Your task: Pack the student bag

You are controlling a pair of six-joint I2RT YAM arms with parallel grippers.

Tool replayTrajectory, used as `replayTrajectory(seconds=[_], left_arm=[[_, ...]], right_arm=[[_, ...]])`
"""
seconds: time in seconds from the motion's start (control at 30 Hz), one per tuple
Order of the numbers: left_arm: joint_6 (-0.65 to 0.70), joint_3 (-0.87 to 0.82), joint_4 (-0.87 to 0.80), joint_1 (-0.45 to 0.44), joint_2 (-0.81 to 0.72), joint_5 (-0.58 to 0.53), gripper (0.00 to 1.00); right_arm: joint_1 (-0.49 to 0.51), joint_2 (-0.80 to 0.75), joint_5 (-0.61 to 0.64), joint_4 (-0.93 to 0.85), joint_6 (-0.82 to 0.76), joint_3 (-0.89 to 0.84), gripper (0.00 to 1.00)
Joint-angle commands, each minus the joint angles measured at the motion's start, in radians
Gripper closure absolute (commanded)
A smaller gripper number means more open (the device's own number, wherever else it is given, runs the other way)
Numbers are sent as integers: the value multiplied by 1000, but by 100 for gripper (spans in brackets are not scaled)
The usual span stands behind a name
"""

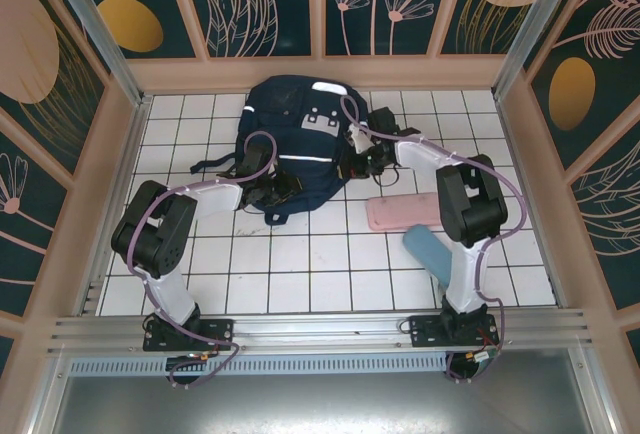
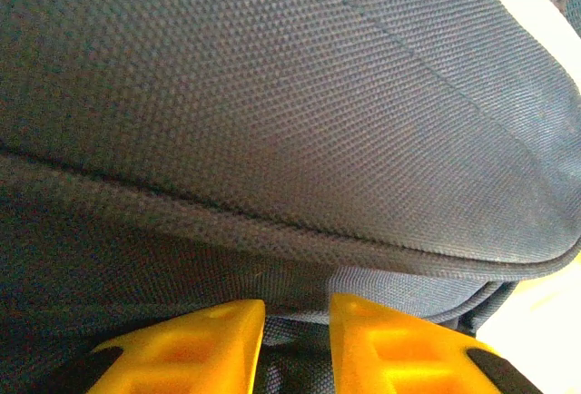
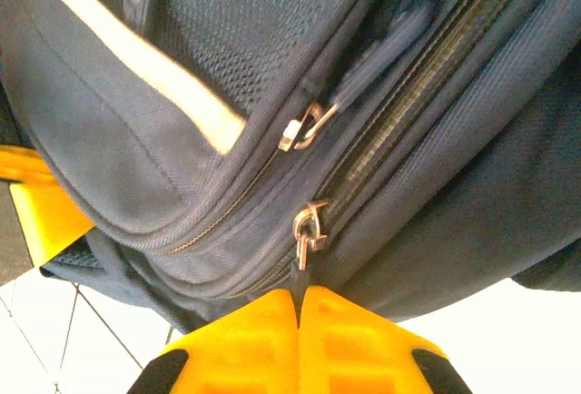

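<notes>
The student bag (image 1: 295, 134), a dark navy backpack with white stripes, lies on the white tiled table at the back middle. My left gripper (image 1: 277, 188) is at the bag's near left edge. In the left wrist view its yellow fingers (image 2: 204, 344) stand a little apart with a fold of the bag's fabric (image 2: 272, 94) pinched between them. My right gripper (image 1: 363, 160) is at the bag's right side. Its jaws (image 3: 298, 296) are shut on the dark tab of the main zipper's pull (image 3: 309, 228). A second zipper pull (image 3: 304, 127) hangs free above it.
A flat pink case (image 1: 402, 213) lies on the tiles right of the bag, beside the right arm. A teal-blue object (image 1: 430, 252) rests nearer, by the right arm's base. Wooden walls with patterned panels enclose the table on three sides.
</notes>
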Motion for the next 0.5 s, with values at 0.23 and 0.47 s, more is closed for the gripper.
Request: replayTrajectory(seconds=[0.23,0.47], left_arm=[[-28,-3,53,-7,71,-22,72],[-17,4,54,-7,28,-19,72]], right_arm=[[229,-124,-153,35,197,-149,95],[279,-204,-86,33,214,-216,92]])
